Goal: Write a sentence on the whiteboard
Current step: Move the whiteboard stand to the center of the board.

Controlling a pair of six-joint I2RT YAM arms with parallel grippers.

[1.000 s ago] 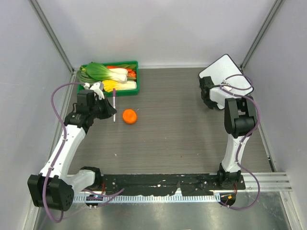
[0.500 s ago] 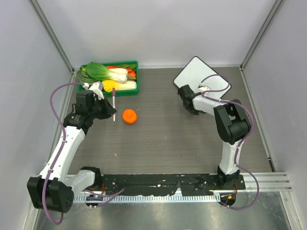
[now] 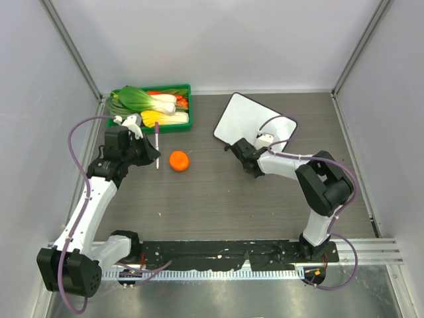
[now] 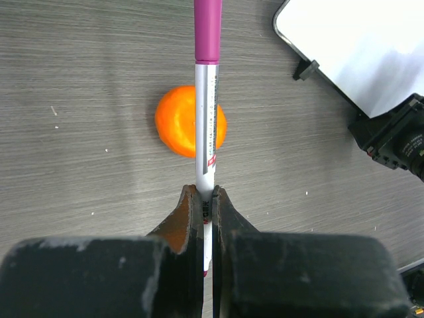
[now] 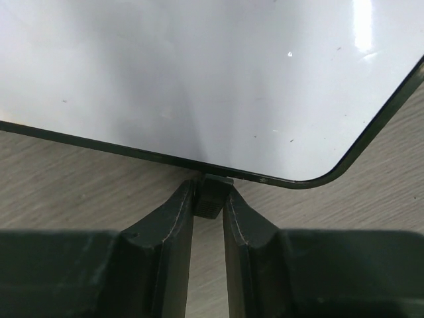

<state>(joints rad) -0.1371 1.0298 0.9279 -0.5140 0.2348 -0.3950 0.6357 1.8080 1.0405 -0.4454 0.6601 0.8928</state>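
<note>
With your right hand [image 5: 211, 191] pinching the foot [image 5: 212, 199] of the blank board [image 5: 199, 79] and your left hand [image 4: 206, 199] clamped on the marker [image 4: 207, 99], lay the board flat within the marker's reach.

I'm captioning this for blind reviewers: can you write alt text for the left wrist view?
The left claw is shut on a white marker with a magenta end, which crosses in front of an orange lying on the grey wood-grain table. A blank corner of the whiteboard shows at upper right.
</note>
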